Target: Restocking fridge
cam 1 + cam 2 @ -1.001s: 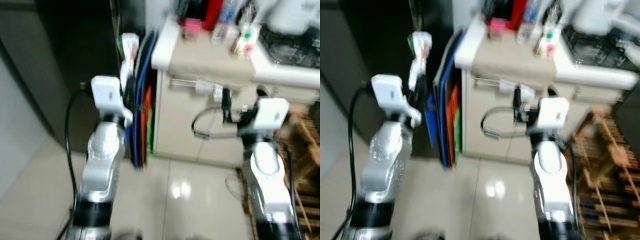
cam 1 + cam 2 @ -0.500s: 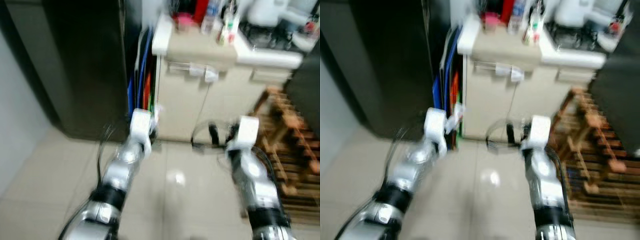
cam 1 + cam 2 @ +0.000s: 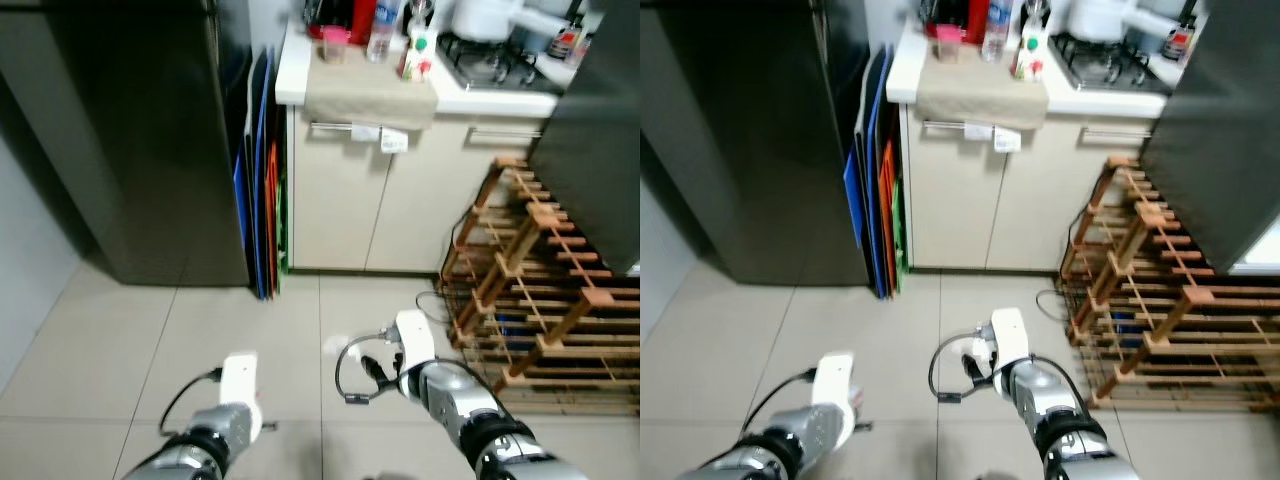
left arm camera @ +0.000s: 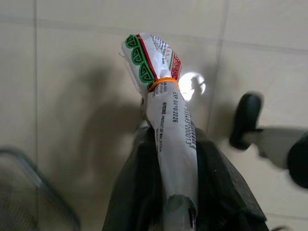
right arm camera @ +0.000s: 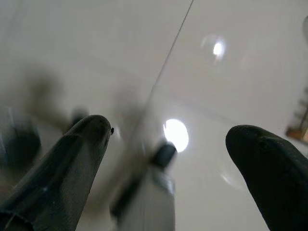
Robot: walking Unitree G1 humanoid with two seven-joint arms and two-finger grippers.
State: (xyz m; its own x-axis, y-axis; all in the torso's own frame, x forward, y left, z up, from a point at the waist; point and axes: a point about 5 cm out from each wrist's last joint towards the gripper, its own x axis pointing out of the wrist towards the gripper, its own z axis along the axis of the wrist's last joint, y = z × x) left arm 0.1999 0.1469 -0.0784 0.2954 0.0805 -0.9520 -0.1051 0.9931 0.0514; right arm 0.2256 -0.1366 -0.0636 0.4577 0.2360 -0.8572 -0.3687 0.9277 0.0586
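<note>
On the tiled kitchen floor (image 3: 120,330), in the left eye view, both silver arms hang low near the frame's lower edge, the left arm (image 3: 215,440) on the left and the right arm (image 3: 450,395) on the right with a looped black cable (image 3: 350,375) at its wrist. Ahead stands a dark fridge (image 3: 130,130), with flat blue and orange boards (image 3: 265,200) leaning between it and a beige cabinet (image 3: 360,200). Bottles (image 3: 385,20) crowd the white countertop, and a wooden rack (image 3: 530,290) stands to the right.

The right eye view gives the same scene, the cloth (image 3: 982,95) draped over the counter's front edge.

In the left wrist view, the left gripper (image 4: 168,159) is clamped around a white packet (image 4: 166,125) printed in green and red, banded with an orange elastic, held above the pale tiles.

In the right wrist view, the right gripper (image 5: 173,159) hangs above the glossy floor, its two black fingers (image 5: 72,159) spread wide apart with nothing between them.
</note>
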